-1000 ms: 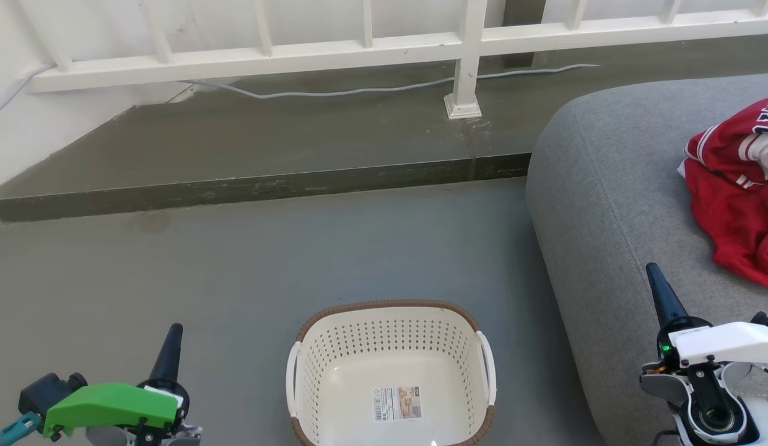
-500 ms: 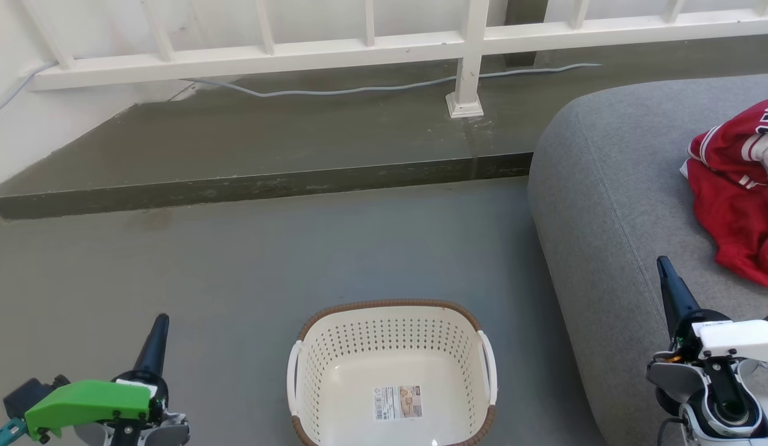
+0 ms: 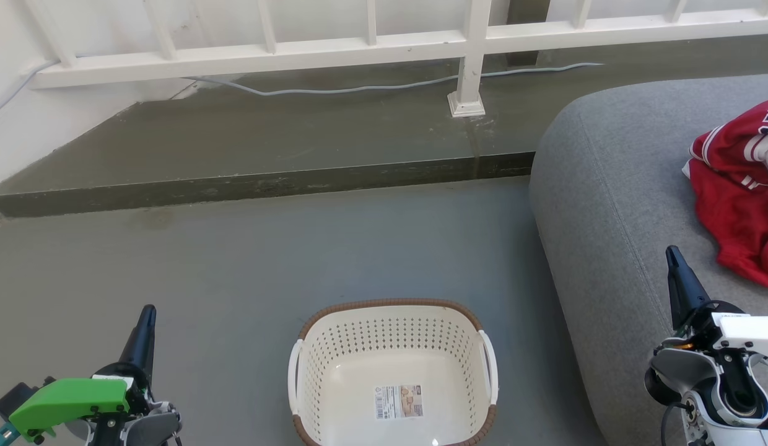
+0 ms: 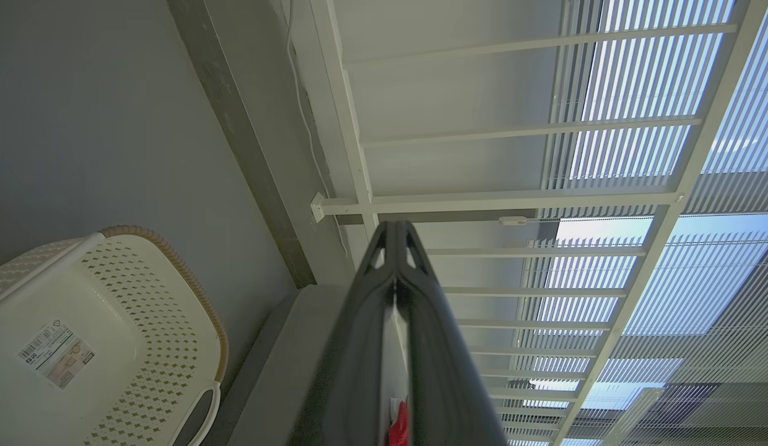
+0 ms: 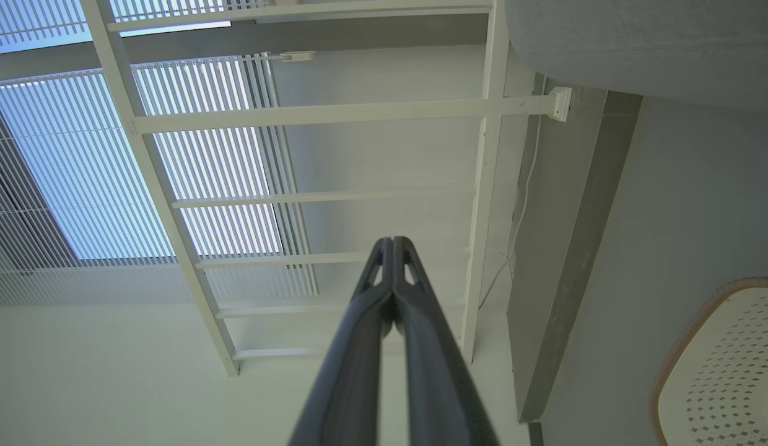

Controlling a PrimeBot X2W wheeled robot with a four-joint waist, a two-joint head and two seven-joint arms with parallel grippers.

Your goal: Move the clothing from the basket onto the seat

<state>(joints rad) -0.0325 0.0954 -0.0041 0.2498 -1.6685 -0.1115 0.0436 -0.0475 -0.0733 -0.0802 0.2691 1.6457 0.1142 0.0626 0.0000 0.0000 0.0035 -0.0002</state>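
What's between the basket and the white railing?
Past the basket: bare grey floor, then a raised step with a pale cable, in the head view.

In the head view the clothing [image 3: 737, 204] ran off the edge at three o'clock, its lettering cut short and unreadable, and the seat [image 3: 607, 204] under it was cropped at three and five o'clock. The basket [image 3: 390, 334] lost its near rim to the edge at six o'clock, and the print on its sticker label [image 3: 397, 402] was too small to read. In the left wrist view the left tool [image 4: 396, 230] hid all the clothing but a red sliver at six o'clock.
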